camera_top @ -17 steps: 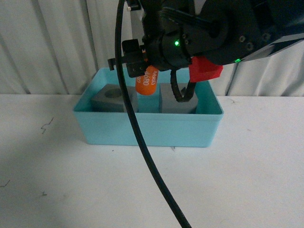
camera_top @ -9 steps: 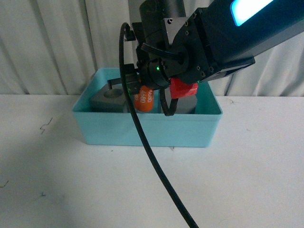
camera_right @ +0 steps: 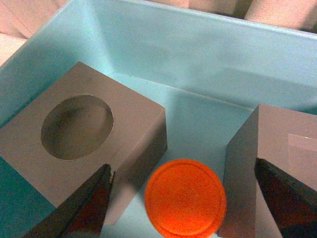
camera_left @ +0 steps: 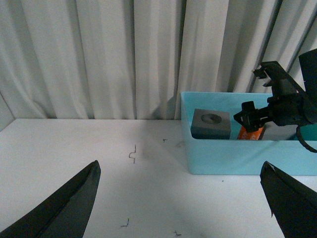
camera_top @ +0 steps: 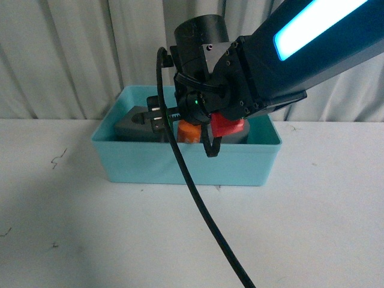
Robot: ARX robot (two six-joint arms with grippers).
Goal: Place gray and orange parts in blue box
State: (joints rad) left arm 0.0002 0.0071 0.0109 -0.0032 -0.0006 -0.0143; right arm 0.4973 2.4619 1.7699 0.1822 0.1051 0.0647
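The blue box (camera_top: pixel 186 163) stands at the middle of the table, and all the gray and orange parts are inside it. In the right wrist view the orange cylinder (camera_right: pixel 185 197) stands upright on the box floor. It sits between the gray cube with a round recess (camera_right: pixel 79 144) and the second gray cube (camera_right: pixel 270 158). My right gripper (camera_right: pixel 182 168) hangs open just above the cylinder, its fingers apart from it. The front view shows that gripper (camera_top: pixel 189 123) down inside the box. My left gripper (camera_left: pixel 179 171) is open over bare table, left of the box (camera_left: pixel 237 158).
A black cable (camera_top: pixel 198 210) runs from the right arm down across the front of the box. White curtains (camera_left: pixel 99 54) hang close behind the table. Small dark marks (camera_left: pixel 132 153) dot the white tabletop to the left of the box.
The right gripper came down into the box with the orange cylinder and opened. The cylinder now stands free on the box floor between the two cubes.
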